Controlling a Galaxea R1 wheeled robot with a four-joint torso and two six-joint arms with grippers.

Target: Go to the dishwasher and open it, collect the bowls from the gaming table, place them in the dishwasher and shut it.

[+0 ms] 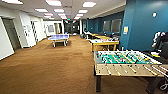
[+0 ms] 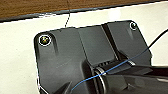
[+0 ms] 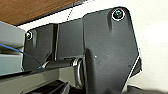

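The gaming table (image 1: pixel 103 43), with a white top and yellow wooden sides, stands ahead on the right, past the foosball table. Small coloured shapes lie on its top, too small to tell as bowls. The dishwasher is out of view. In both wrist views the robot's dark plate (image 2: pixel 82 52) (image 3: pixel 105 47) hangs over a white surface, with a strip of brown carpet beyond.
A foosball table (image 1: pixel 125 62) with a green field stands close at the front right. A blue table-tennis table (image 1: pixel 58 37) is further back on the left. Dark equipment stands by the teal wall at right. Brown carpet (image 1: pixel 50 67) stretches ahead.
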